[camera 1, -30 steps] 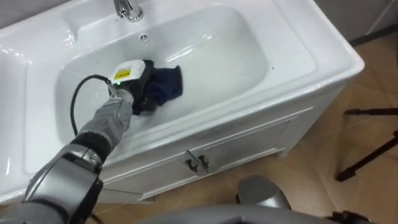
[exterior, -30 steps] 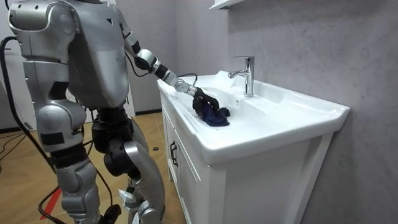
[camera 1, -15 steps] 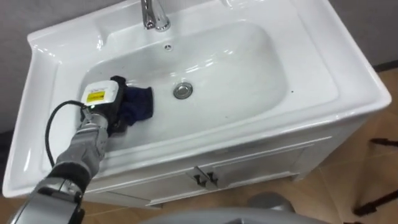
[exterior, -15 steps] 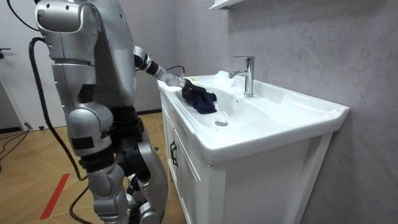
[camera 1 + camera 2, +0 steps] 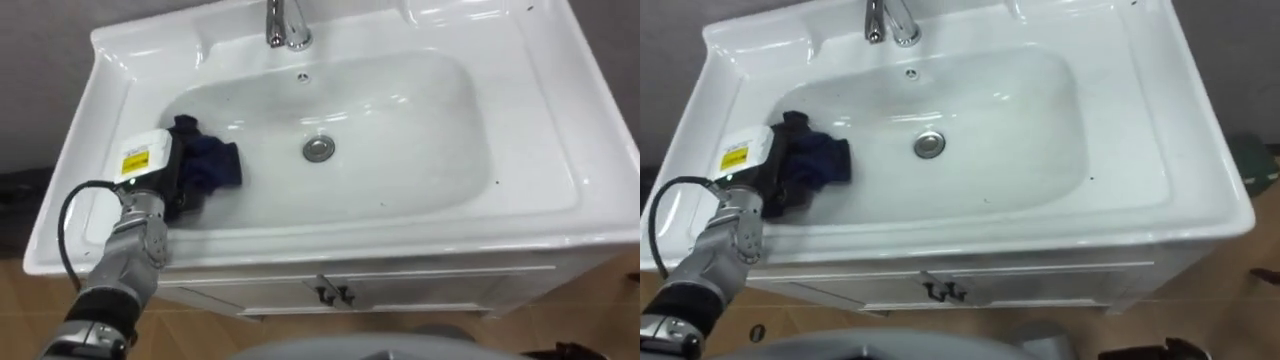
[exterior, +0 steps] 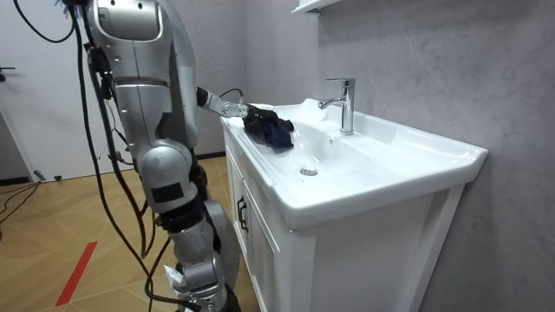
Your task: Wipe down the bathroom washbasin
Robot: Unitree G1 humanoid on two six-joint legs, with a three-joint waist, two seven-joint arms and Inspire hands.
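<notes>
The white basin [image 5: 400, 120] has a chrome faucet [image 5: 285, 25] at its back and a metal drain [image 5: 318, 149] in the middle. A dark blue cloth [image 5: 212, 165] lies bunched on the basin's left slope, well left of the drain. My left hand [image 5: 160, 185] reaches in over the front left rim, its dark fingers curled on the cloth's left part. In the room view the hand [image 6: 251, 113] holds the cloth [image 6: 273, 130] at the basin's end nearest the robot.
A white cabinet with two small door handles [image 5: 330, 295] stands under the basin. The counter rim [image 5: 90, 120] runs wider on the right. A grey wall rises behind the faucet [image 6: 345, 104], with a shelf [image 6: 312, 5] above. The floor is wood.
My left hand has dragged the cloth from near the drain to the basin's left slope. The robot has stepped closer along the cabinet, and the eye views shifted with it.
</notes>
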